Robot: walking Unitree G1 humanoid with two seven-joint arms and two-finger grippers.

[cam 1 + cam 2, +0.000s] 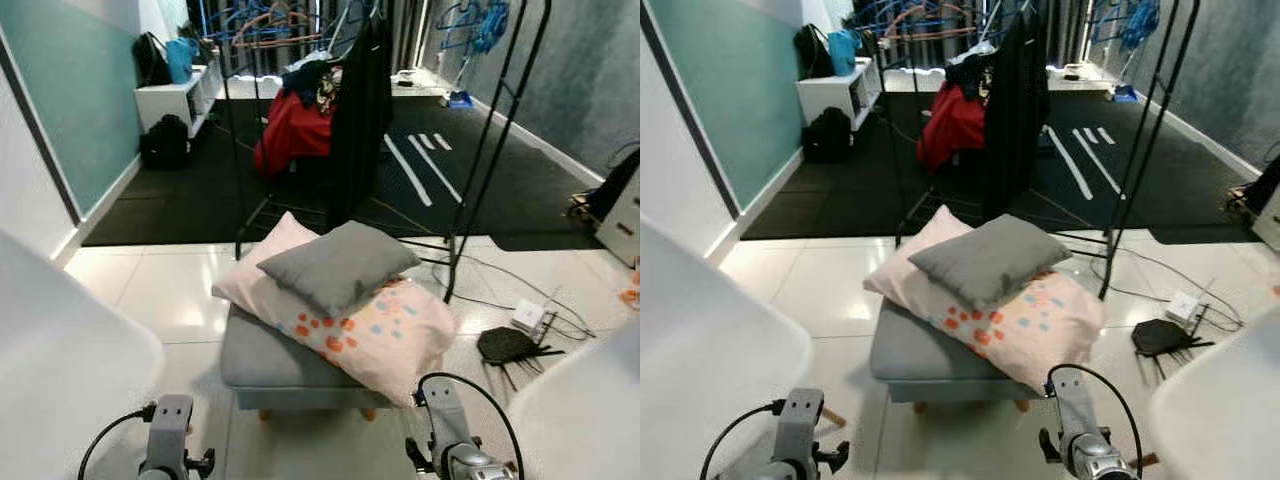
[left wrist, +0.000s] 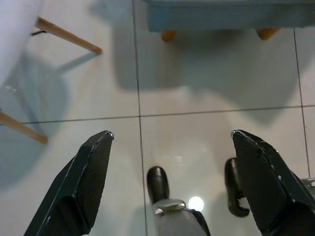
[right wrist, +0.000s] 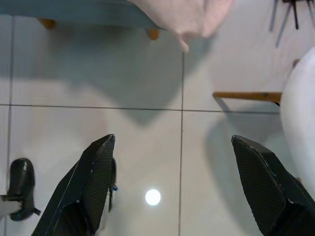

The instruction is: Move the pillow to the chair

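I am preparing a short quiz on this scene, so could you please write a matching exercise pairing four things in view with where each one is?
Things:
1. grey pillow
2. pink patterned pillow
3. grey footstool
4. red garment

Places:
A. in a heap of clothes behind the black clothes rack
B. standing on the white tiled floor, under both pillows
C. lying on top of the other pillow
D. lying directly on the stool, one corner hanging over its edge

Pairs: 1-C, 2-D, 3-B, 4-A
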